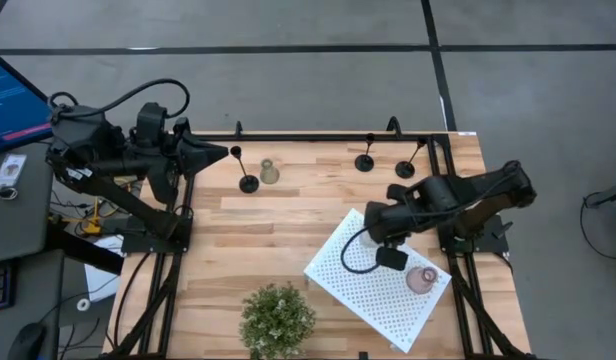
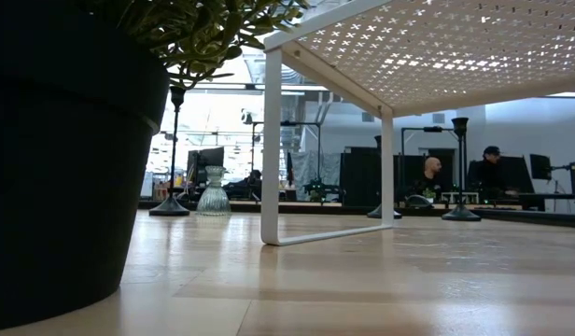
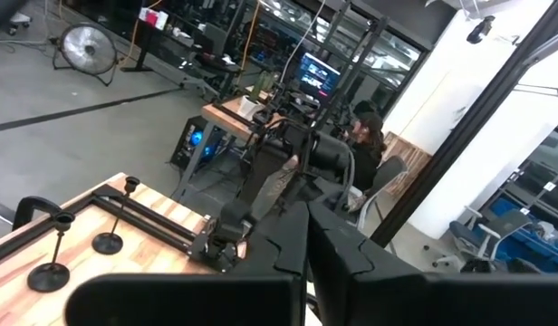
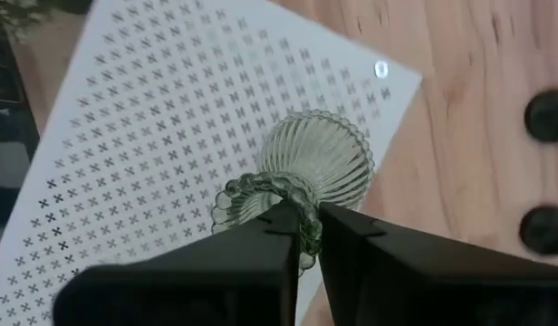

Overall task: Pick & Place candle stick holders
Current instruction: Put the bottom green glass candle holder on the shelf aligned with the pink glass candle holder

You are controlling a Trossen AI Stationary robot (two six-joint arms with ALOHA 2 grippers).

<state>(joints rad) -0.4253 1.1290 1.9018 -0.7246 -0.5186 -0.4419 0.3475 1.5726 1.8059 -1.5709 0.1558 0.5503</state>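
Note:
My right gripper (image 1: 376, 238) is over the white perforated board (image 1: 358, 290), shut on a pale greenish ribbed glass holder (image 4: 320, 163). The gripper partly hides this holder in the high view. A pinkish holder (image 1: 421, 279) stands on the board's right part. A pale holder (image 1: 269, 172) and a black holder (image 1: 248, 183) stand on their bases at the table's far left. Two more black holders (image 1: 364, 162) (image 1: 405, 168) stand at the far right. My left gripper (image 1: 216, 155) is shut and empty, raised over the table's far left corner. My right gripper pinches the glass holder's beaded top rim (image 4: 297, 237) between its two fingers, one inside the mouth and one outside. The fingers come from above, pointing down. The holder's bulbous body (image 4: 326, 156) hangs below them over the board. I cannot tell whether its base touches the board.
A bushy green potted plant (image 1: 277, 318) stands at the table's near edge, left of the board. The board stands on thin white legs (image 2: 271, 149). Bare wood (image 1: 268, 240) lies between the plant and the far holders. People sit beyond the table (image 2: 435, 177).

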